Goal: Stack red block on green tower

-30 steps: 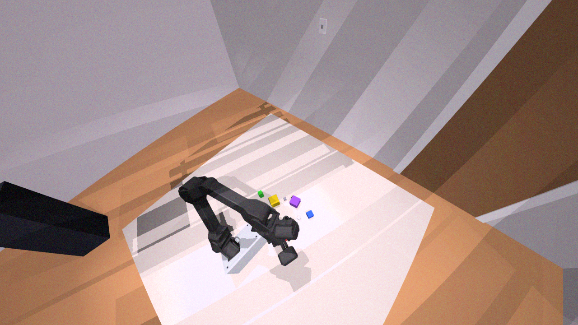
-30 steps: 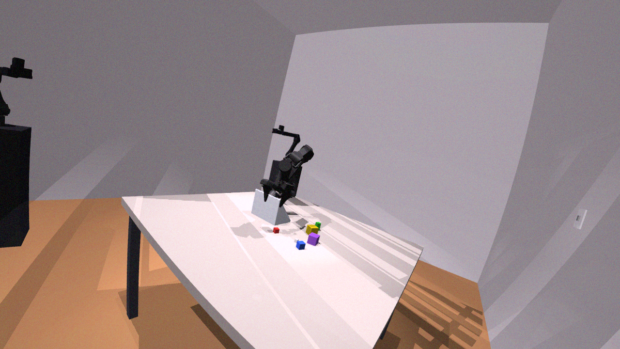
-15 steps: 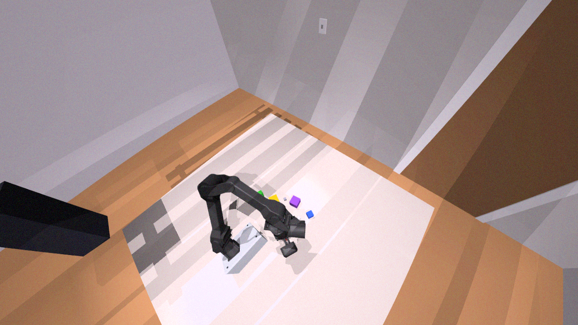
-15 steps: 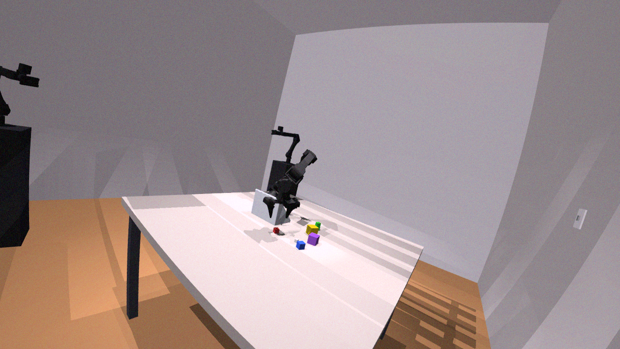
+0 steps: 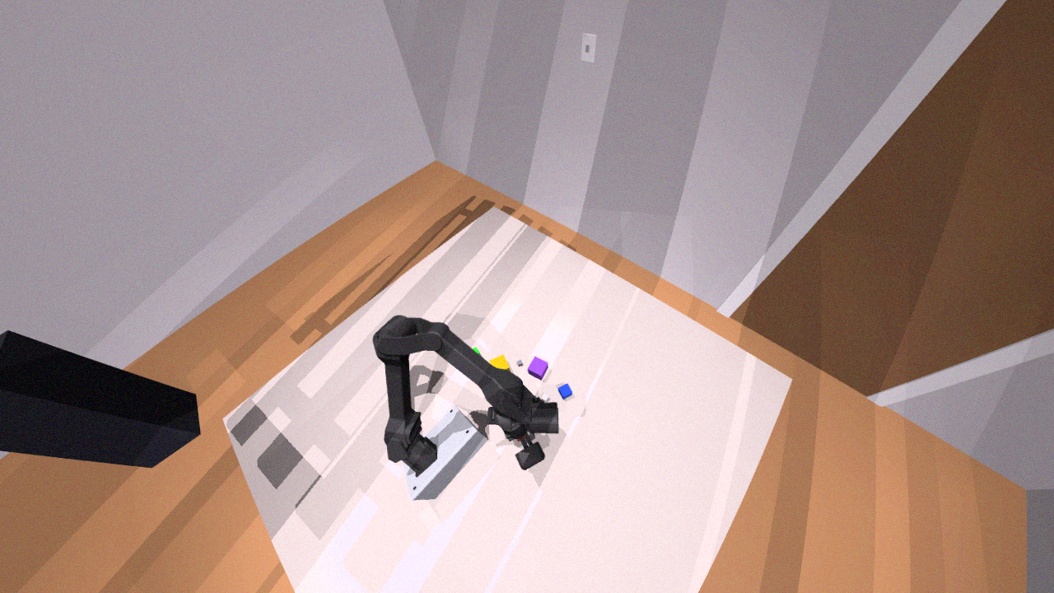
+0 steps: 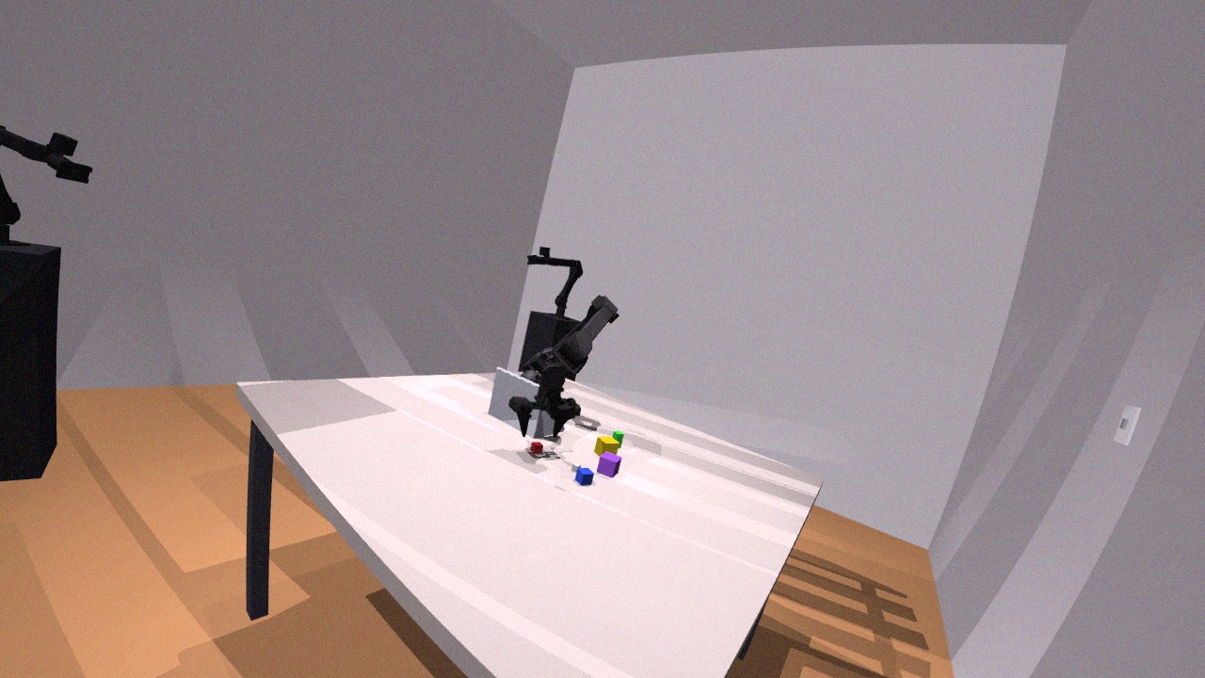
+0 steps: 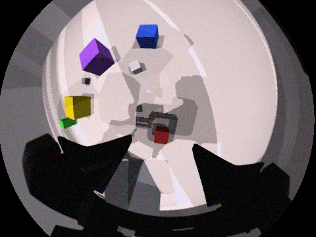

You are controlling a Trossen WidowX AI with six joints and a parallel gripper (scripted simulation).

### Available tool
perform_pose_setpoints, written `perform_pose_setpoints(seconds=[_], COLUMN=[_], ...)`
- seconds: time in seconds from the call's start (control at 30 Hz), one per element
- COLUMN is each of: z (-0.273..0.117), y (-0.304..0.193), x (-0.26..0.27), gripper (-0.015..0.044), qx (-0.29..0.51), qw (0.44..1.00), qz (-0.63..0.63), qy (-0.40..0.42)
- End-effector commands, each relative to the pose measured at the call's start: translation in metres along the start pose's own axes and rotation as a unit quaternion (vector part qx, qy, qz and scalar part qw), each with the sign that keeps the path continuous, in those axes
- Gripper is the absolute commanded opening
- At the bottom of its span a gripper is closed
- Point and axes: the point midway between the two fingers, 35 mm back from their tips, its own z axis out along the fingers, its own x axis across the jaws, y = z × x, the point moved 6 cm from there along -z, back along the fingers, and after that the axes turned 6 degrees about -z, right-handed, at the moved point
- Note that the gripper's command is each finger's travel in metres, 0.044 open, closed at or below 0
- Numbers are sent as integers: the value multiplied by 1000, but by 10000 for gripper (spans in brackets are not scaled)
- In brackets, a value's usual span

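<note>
Your gripper [image 7: 162, 160] hangs with its fingers spread nearly as wide as they go and nothing between them, pointing down at the table [image 6: 472, 540]. The red block [image 7: 162, 135] lies on the white top just ahead of the fingertips in the wrist view, centred in the gap but not yet flanked by them; the exterior view puts it [image 6: 537, 446] a little below the gripper [image 6: 545, 415], apart from it. So by my reading you are at the approach to the pick: nothing is grasped, lifted or stacked. The green tower [image 7: 68, 123] stands well off to the side, just behind the yellow cube [image 7: 78, 107], and only a sliver of it shows, so you cannot judge its height here. The purple cube [image 7: 97, 56], the blue cube [image 7: 147, 36] and a small white cube [image 7: 135, 66] lie beyond. Left for you: the descent, the grasp, the carry past the yellow cube, the placement and a clean release.
</note>
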Motion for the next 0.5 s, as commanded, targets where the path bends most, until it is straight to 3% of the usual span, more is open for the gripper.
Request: perform_pose_setpoints(seconds=[0.0,0.47], z=[5,24], y=[-3,-3], x=[1,1], gripper=[440,440], qx=[4,4], qw=[1000,1000], qz=[5,5], qy=[6,6])
